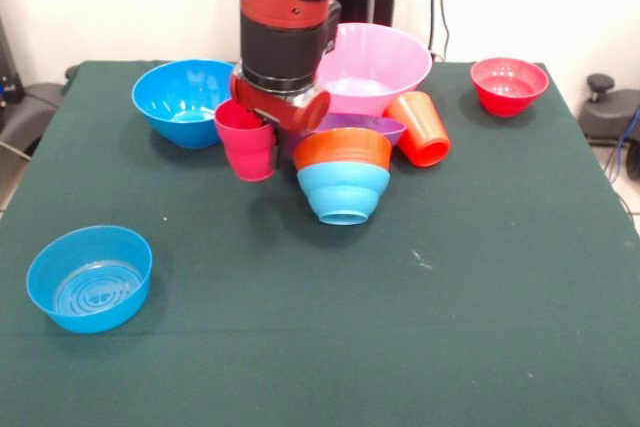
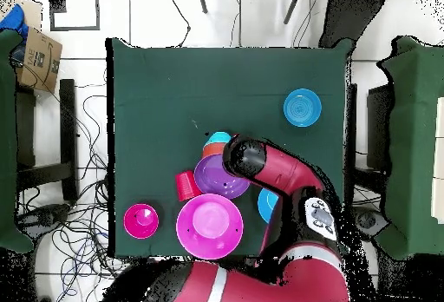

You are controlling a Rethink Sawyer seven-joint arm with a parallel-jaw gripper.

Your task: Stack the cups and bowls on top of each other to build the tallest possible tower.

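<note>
The tower lies near the middle of the green table: a small orange bowl nested in a small light-blue bowl, the pair tipped on its side with the narrow foot toward the front, which gives no steady seat for whatever goes on next. Just behind it lies the wide purple bowl, and behind that the large pink bowl; the orange-red cup lies tipped beside them, well placed for a later pick. The deep blue bowl sits at the far side, the small red bowl toward the far corner, and the small blue bowl alone near the front edge. The arm comes straight down from above, its wrist vertical over the cluster, and the pinkish-red cup hangs upright just under the gripper, beside the tower rather than over it. The cup seems lifted clear of the cloth, so it is grasped, with the fingers closed on it. Overhead, the arm covers only a small part of the stack.
</note>
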